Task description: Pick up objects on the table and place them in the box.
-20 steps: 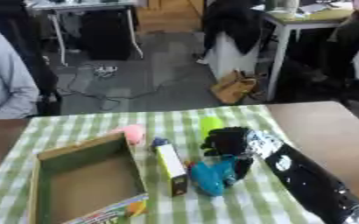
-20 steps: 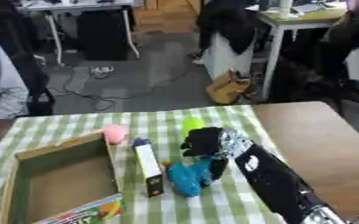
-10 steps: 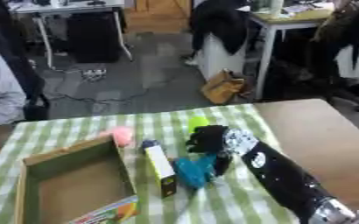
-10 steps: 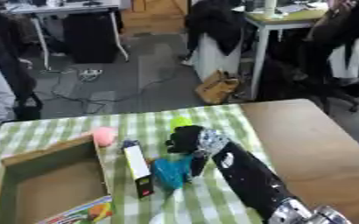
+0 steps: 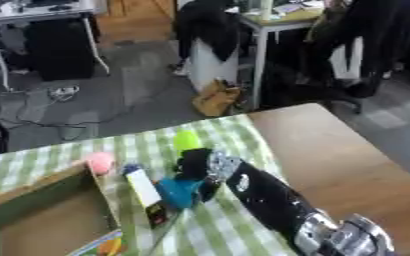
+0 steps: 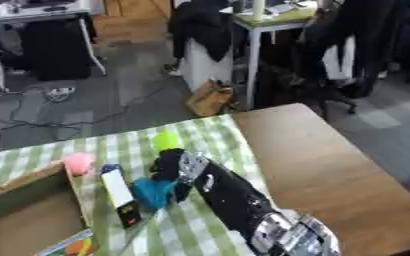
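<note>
Objects for the task lie on a green-and-white checked cloth that covers the left part of the wooden table. A teal object sits near the middle of the cloth, and the right hand is on it: the dark fingers are curled down over its upper right side, in contact with it, though the blur does not let me confirm whether the thumb closes around it. The right arm enters from the lower right corner and runs diagonally up and to the left across the cloth, black with silver at the wrist and at the joint near the bottom edge. A yellow-green rounded object stands just beyond the hand, at its far side. A long narrow white box with a dark lower end lies just left of the teal object, running toward the camera. A pink ball rests farther left, close to the far right corner of the box, a green-walled open carton with a brown floor at the lower left. Colourful print shows on the outside of the box's near wall, at its right end. The left hand appears in neither view.
</note>
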`<action>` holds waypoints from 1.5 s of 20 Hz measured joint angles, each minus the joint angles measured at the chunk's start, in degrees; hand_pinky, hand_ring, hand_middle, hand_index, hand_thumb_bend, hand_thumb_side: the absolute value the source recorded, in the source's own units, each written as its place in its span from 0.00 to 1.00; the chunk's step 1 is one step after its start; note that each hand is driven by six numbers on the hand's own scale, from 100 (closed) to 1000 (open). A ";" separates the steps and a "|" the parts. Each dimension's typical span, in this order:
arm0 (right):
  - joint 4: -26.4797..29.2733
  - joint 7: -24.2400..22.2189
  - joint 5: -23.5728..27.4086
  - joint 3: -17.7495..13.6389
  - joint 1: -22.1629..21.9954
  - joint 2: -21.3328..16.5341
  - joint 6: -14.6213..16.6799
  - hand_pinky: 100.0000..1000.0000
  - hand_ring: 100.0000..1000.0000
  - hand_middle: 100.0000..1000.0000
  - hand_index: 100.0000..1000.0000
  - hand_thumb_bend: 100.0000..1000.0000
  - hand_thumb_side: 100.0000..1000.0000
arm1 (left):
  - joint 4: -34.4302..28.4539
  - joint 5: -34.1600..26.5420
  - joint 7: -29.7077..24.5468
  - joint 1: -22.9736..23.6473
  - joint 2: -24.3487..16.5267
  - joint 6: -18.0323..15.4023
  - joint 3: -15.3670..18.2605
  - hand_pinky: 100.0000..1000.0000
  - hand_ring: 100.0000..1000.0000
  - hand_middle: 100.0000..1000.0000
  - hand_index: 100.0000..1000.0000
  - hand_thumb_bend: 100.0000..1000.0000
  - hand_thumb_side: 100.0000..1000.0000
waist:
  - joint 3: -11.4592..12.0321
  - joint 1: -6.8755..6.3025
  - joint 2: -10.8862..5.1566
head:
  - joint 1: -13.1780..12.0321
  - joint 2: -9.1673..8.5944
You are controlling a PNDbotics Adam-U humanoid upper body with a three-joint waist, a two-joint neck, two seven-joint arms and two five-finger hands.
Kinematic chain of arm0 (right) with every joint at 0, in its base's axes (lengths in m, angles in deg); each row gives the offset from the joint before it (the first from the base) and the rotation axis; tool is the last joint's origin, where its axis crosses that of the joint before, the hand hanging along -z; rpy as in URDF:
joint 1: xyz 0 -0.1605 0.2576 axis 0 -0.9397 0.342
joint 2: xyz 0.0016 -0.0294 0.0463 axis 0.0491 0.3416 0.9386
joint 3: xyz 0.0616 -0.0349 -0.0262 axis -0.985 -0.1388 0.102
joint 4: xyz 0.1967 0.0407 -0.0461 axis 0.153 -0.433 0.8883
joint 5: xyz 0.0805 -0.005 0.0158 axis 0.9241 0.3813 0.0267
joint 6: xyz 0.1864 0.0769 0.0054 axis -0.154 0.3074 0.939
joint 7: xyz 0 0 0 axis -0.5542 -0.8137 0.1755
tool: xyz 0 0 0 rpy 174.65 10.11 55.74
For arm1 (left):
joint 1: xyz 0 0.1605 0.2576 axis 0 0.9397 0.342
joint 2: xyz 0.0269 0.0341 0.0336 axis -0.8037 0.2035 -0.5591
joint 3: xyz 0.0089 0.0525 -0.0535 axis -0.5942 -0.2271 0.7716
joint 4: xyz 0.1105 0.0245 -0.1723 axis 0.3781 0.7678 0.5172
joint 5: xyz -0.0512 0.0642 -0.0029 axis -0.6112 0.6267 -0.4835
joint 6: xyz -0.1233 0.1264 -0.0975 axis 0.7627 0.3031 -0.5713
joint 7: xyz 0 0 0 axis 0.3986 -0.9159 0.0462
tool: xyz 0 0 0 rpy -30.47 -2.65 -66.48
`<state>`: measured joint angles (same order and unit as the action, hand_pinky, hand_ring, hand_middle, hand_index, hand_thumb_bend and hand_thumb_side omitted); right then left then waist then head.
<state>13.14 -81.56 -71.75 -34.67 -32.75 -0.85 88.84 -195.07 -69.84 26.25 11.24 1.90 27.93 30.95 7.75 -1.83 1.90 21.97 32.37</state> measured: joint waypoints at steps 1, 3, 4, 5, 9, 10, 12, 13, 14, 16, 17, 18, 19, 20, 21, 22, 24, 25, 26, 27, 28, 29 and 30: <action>-0.19 0.09 -0.33 0.03 -0.03 0.08 0.28 1.00 0.99 0.98 1.00 0.66 0.74 | 0.00 0.00 -0.02 0.04 -0.03 0.02 0.00 0.77 0.82 0.84 0.91 0.02 1.00 | -0.02 0.00 -0.17 | -0.01 0.06; -0.35 0.32 -1.11 0.44 -0.12 0.45 1.22 1.00 0.98 0.96 1.00 0.66 0.71 | 0.00 0.00 -0.05 0.14 -0.43 0.05 0.00 0.77 0.82 0.84 0.91 0.02 1.00 | -0.35 0.02 -0.41 | -0.01 0.36; -0.37 0.49 -1.61 0.74 -0.12 0.49 1.82 1.00 0.98 0.96 1.00 0.66 0.71 | 0.00 0.00 -0.07 0.14 -0.55 0.07 0.00 0.77 0.82 0.84 0.91 0.02 1.00 | -0.40 0.02 -0.52 | -0.01 0.69; -0.42 0.68 -2.14 1.06 -0.09 0.50 2.44 1.00 0.97 0.96 1.00 0.66 0.70 | 0.00 0.01 -0.09 0.19 -0.70 0.09 0.00 0.77 0.82 0.84 0.91 0.03 1.00 | -0.45 0.03 -0.65 | -0.01 0.88; -0.62 1.53 -4.87 1.89 0.22 0.71 4.51 1.00 0.96 0.95 1.00 0.66 0.69 | 0.00 0.03 -0.11 0.18 -1.03 0.11 0.00 0.77 0.82 0.85 0.91 0.03 1.00 | -0.65 0.37 -0.87 | 0.03 1.37; -0.67 1.65 -5.54 1.97 0.32 0.81 4.78 1.00 0.96 0.95 1.00 0.66 0.69 | 0.00 0.06 -0.11 0.16 -1.04 0.11 -0.01 0.77 0.82 0.85 0.91 0.03 1.00 | -0.65 0.49 -0.90 | 0.04 1.39; -0.98 1.81 -6.76 2.07 0.43 1.00 4.98 1.00 0.96 0.95 1.00 0.66 0.69 | 0.00 0.18 -0.11 0.08 -1.08 0.11 -0.01 0.77 0.82 0.84 0.91 0.03 1.00 | -0.64 0.55 -1.07 | 0.03 1.39; -1.05 1.89 -7.35 2.07 0.43 1.06 5.06 1.00 0.96 0.95 1.00 0.67 0.68 | 0.00 0.23 -0.11 0.01 -1.20 0.11 -0.01 0.77 0.82 0.84 0.91 0.03 1.00 | -0.64 0.55 -1.16 | 0.02 1.39; -1.16 1.95 -7.86 2.06 0.43 1.14 5.09 1.00 0.96 0.95 1.00 0.65 0.68 | 0.00 0.26 -0.10 -0.02 -1.35 0.11 -0.01 0.77 0.82 0.84 0.91 0.03 1.00 | -0.64 0.58 -1.19 | -0.02 1.38; -1.34 1.99 -8.70 1.88 0.44 1.40 5.07 1.00 0.96 0.95 1.00 0.65 0.68 | 0.00 0.30 -0.08 -0.04 -1.50 0.08 -0.01 0.77 0.82 0.84 0.91 0.03 1.00 | -0.64 0.84 -1.22 | -0.17 1.26; -1.36 2.02 -9.04 1.74 0.44 1.47 5.05 1.00 0.96 0.94 1.00 0.65 0.67 | 0.00 0.32 -0.05 -0.04 -1.50 0.05 0.00 0.77 0.82 0.84 0.91 0.03 1.00 | -0.64 0.90 -1.23 | -0.30 1.23; -1.37 2.12 -9.33 1.71 0.44 1.50 5.01 1.00 0.95 0.93 1.00 0.65 0.66 | 0.00 0.37 -0.01 -0.04 -1.50 0.02 0.00 0.77 0.82 0.84 0.91 0.03 1.00 | -0.64 0.90 -1.23 | -0.43 1.19; -1.40 2.27 -9.57 1.68 0.44 1.52 4.99 1.00 0.95 0.93 1.00 0.65 0.66 | 0.00 0.42 0.03 -0.06 -1.50 -0.02 0.00 0.77 0.82 0.84 0.91 0.03 1.00 | -0.64 0.90 -1.23 | -0.49 1.17; -1.48 2.42 -9.83 1.58 0.45 1.54 4.99 1.00 0.95 0.93 1.00 0.65 0.66 | 0.00 0.43 0.08 -0.10 -1.50 -0.06 0.00 0.77 0.82 0.84 0.91 0.03 1.00 | -0.64 0.90 -1.23 | -0.51 1.16; -1.56 2.54 -10.05 1.49 0.48 1.56 5.00 1.00 0.94 0.92 1.00 0.65 0.65 | 0.00 0.44 0.12 -0.12 -1.50 -0.08 0.00 0.77 0.82 0.84 0.91 0.03 1.00 | -0.64 0.92 -1.23 | -0.53 1.16; -1.68 2.67 -10.33 1.38 0.50 1.60 4.94 1.00 0.94 0.92 1.00 0.65 0.65 | 0.00 0.45 0.14 -0.13 -1.50 -0.09 0.00 0.77 0.82 0.84 0.91 0.03 1.00 | -0.64 0.92 -1.28 | -0.53 1.16; -1.87 2.84 -10.86 1.33 0.50 1.76 4.86 1.00 0.93 0.90 1.00 0.65 0.64 | 0.00 0.47 0.17 -0.15 -1.50 -0.10 0.00 0.77 0.82 0.84 0.91 0.03 1.00 | -0.64 0.92 -1.38 | -0.52 1.15; -1.94 2.92 -11.06 1.28 0.51 1.81 4.84 1.00 0.92 0.89 1.00 0.64 0.63 | 0.00 0.48 0.19 -0.15 -1.50 -0.11 0.00 0.77 0.82 0.84 0.91 0.03 1.00 | -0.64 0.93 -1.41 | -0.50 1.14; -2.02 3.02 -11.23 1.18 0.51 1.84 4.84 1.00 0.92 0.88 1.00 0.64 0.63 | 0.00 0.49 0.21 -0.16 -1.50 -0.11 0.01 0.77 0.82 0.84 0.91 0.03 1.00 | -0.64 0.93 -1.44 | -0.49 1.11; -2.06 3.15 -11.41 1.10 0.51 1.90 4.85 1.00 0.91 0.87 1.00 0.65 0.63 | 0.00 0.50 0.23 -0.19 -1.50 -0.13 0.02 0.77 0.82 0.84 0.91 0.03 1.00 | -0.64 0.97 -1.45 | -0.48 0.94; -2.08 3.22 -11.51 1.04 0.51 1.91 4.84 1.00 0.91 0.87 1.00 0.64 0.63 | 0.00 0.51 0.27 -0.22 -1.50 -0.17 0.02 0.77 0.82 0.84 0.91 0.03 1.00 | -0.64 1.02 -1.45 | -0.47 0.72; -2.11 3.26 -11.55 1.03 0.51 1.93 4.85 1.00 0.91 0.87 1.00 0.64 0.63 | 0.00 0.52 0.31 -0.25 -1.50 -0.20 0.03 0.77 0.82 0.84 0.91 0.03 1.00 | -0.64 1.09 -1.45 | -0.45 0.59; -2.16 3.29 -11.62 1.00 0.51 1.95 4.86 1.00 0.91 0.86 0.99 0.64 0.63 | 0.00 0.53 0.34 -0.27 -1.51 -0.22 0.04 0.77 0.82 0.84 0.91 0.03 1.00 | -0.64 1.11 -1.45 | -0.43 0.38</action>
<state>10.97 -78.27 -83.37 -33.67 -32.25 1.09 93.70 -195.07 -69.31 26.58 10.97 0.39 27.71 30.99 7.12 -0.72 0.45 21.54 32.75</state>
